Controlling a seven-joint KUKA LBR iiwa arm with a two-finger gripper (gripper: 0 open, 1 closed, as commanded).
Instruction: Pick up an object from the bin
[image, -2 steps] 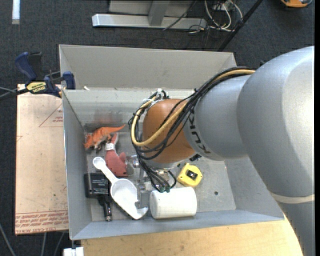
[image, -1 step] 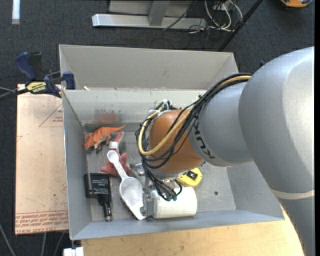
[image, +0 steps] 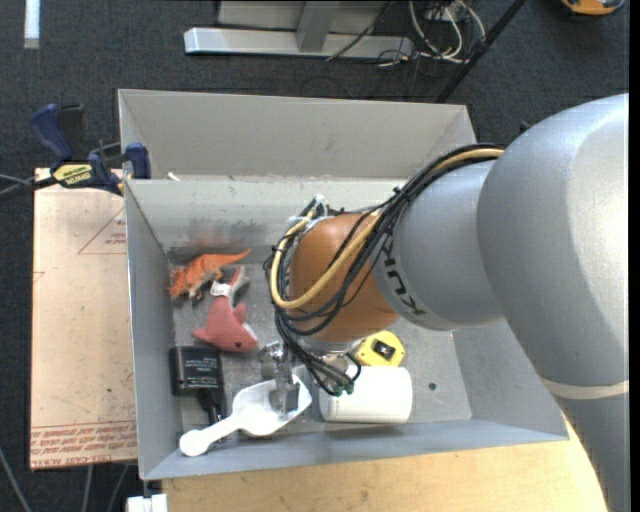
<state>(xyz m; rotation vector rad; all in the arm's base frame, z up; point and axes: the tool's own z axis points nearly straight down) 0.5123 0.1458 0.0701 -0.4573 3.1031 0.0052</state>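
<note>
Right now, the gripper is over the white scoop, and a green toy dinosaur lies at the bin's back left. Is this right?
Only the colour is wrong: in the camera view the toy dinosaur is orange, not green. The gripper is over the white scoop, as you say.

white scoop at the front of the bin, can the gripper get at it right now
Probably yes: the gripper is right above the white scoop, nothing lies on it, and the white cup is off to its right.

Bin (image: 300, 140) left side, back to front: dinosaur toy (image: 205, 270), fish toy (image: 225, 328), power adapter (image: 196, 368). Scoop (image: 235, 428) along front wall, gripper (image: 283, 388) above its bowl. Tub (image: 372, 398) just right of scoop, tape measure (image: 383, 349) just behind it.
</note>
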